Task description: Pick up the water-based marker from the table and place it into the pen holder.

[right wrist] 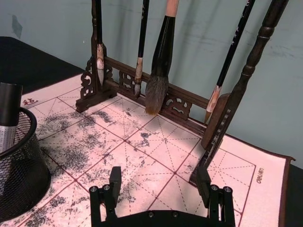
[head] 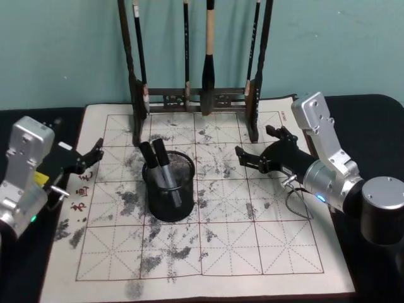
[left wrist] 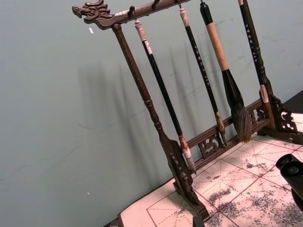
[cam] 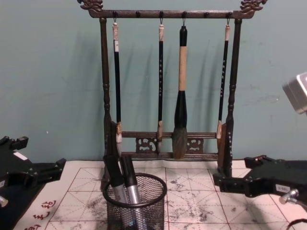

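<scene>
Two markers (head: 161,165) stand in the pen holder (head: 169,202). We hold our right gripper (head: 255,151) right of it, jaws spread, empty; our left gripper (head: 95,153), left of it, seems open.

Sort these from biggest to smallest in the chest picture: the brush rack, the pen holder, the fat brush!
1. Wooden brush rack, tallest and widest.
2. Fat brush and black mesh pen holder: unsure. The brush looks longer, but the cup looks wider and sits nearer the camera.
</scene>
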